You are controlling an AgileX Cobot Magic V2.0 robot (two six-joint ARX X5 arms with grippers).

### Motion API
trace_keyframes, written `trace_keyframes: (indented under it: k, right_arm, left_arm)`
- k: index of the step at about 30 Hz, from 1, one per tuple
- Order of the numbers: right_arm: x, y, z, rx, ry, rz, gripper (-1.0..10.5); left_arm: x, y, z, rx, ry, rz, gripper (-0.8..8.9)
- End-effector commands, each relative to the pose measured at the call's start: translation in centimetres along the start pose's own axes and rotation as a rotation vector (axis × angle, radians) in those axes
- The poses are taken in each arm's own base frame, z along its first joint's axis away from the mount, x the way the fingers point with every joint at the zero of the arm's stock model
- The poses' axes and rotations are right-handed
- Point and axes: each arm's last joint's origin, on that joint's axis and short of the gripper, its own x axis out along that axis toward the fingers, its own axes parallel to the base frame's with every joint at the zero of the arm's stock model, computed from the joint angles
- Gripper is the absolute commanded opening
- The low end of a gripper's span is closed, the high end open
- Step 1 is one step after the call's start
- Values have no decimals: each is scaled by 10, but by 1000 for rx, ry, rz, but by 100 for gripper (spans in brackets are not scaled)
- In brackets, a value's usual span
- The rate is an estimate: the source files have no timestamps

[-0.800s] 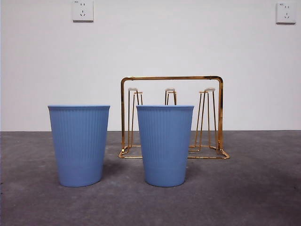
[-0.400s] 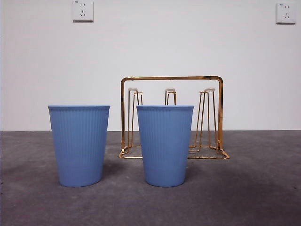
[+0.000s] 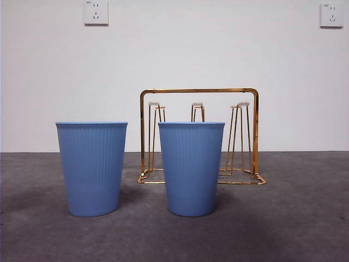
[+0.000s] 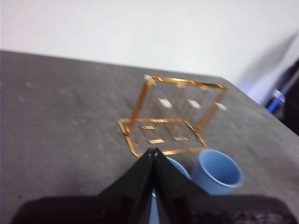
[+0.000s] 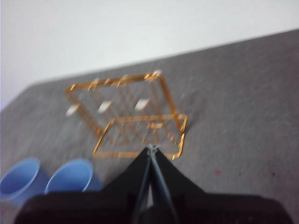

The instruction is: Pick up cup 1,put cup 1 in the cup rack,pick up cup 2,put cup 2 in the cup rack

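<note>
Two blue ribbed cups stand upright on the grey table; I cannot tell which is cup 1 and which is cup 2. In the front view one cup (image 3: 91, 169) is at the left and the other cup (image 3: 191, 169) is at the centre. Behind them stands the gold wire cup rack (image 3: 199, 90), its pegs bare. My left gripper (image 4: 153, 150) is shut and empty, raised over the nearer cup (image 4: 180, 166), with the second cup (image 4: 218, 171) beside it and the rack (image 4: 187, 82) beyond. Equally shut and empty, my right gripper (image 5: 152, 148) hangs before the rack (image 5: 135, 154), apart from both cups (image 5: 21, 179) (image 5: 72, 177).
A white wall rises behind the table, with two sockets (image 3: 96, 12) (image 3: 331, 15) high up. Neither arm shows in the front view. Grey table surface lies to the right of the rack and in front of the cups.
</note>
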Motion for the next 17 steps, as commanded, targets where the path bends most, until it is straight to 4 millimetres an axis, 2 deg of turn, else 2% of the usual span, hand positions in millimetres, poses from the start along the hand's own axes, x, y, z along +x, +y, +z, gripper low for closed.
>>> trace_keyframes:
  k: [1,9,17]
  right_arm:
    - [-6,6,15,-86,66,33,-11]
    - [-17,21,53,-115,215,146,-11]
    - [-20,25,71,-132,356,157,-11]
  left_arm:
    - [-3,-6,13,34,43,-34,-6]
    - [-9,-21,48,64,207,-108,-6]
    - [-9,-30,67,80,297,-147,-6]
